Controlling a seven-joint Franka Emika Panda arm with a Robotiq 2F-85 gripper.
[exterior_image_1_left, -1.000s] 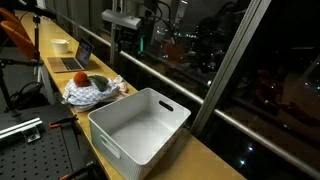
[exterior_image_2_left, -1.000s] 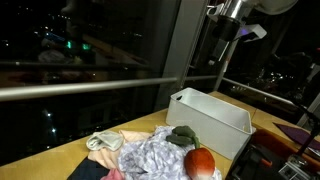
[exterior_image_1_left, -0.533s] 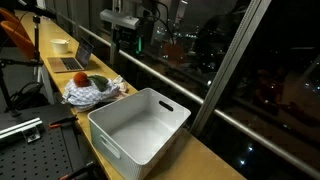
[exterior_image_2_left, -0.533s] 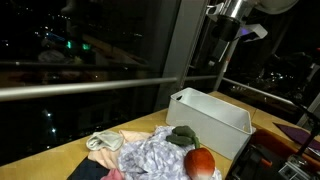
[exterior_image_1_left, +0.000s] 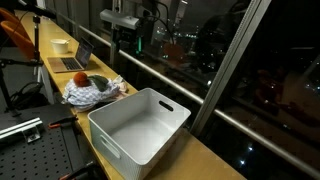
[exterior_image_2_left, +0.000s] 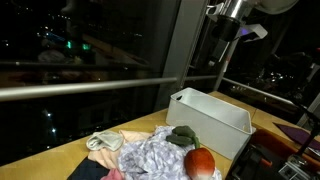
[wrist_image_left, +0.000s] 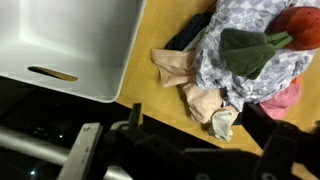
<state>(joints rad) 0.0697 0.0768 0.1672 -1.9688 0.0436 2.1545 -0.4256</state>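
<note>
Nothing has moved since the earlier frames: arm, bin and cloth lie just as they did.

Nearest in an exterior view is the white bin (exterior_image_1_left: 140, 125), standing upright on the wooden tabletop (exterior_image_1_left: 205, 158) with a slot handle in its end wall. Just beyond it, close to the bin, lies the pile of clothes (exterior_image_1_left: 92, 90). The wrist view looks down on both, with the bin at the upper left and the pile at the upper right. There a stuffed toy vegetable with a dark green leafy top lies on a grey-and-white patterned cloth (wrist_image_left: 225, 20). Its red body (wrist_image_left: 300, 22) sits at the edge of the pile, and a beige cloth (wrist_image_left: 180, 68) spreads onto the bare wood towards the bin.

The gripper (exterior_image_1_left: 124, 45) hangs high above the tabletop, over the stretch by the pile and the bin, well apart from both. Its fingers are spread wide and hold nothing; in the wrist view they show only as dark shapes along the bottom edge.

Farther along the tabletop stand a laptop (exterior_image_1_left: 78, 60) and then a pale bowl (exterior_image_1_left: 61, 45). An orange chair (exterior_image_1_left: 14, 35) is at the far end, and dark window glass (exterior_image_1_left: 250, 70) runs alongside.
</note>
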